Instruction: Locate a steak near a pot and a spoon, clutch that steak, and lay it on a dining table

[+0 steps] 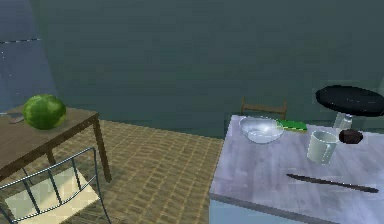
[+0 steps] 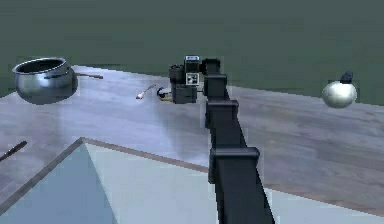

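Note:
In the arm side view, the dark arm (image 2: 232,140) reaches out over a pale wooden countertop (image 2: 120,120). My gripper (image 2: 163,93) is at its far end, left of the two white marker squares. A small pale thin object (image 2: 146,95) lies on the counter right at the fingers, so I cannot tell whether the gripper holds anything. A shiny steel pot (image 2: 44,80) with a dark handle stands on the counter to the left of the gripper. A wooden dining table (image 1: 55,135) with a green round melon (image 1: 44,111) on it stands at the forward view's left.
The counter's edge and pale blue cabinet sides show at the arm side view's lower left, and a round silver kettle (image 2: 339,93) stands at the right. In the forward view, a pale counter (image 1: 270,170) carries a glass bowl (image 1: 261,129), a cup (image 1: 322,147), a knife (image 1: 330,182) and a black pan (image 1: 350,99). A chair (image 1: 55,190) stands by the table.

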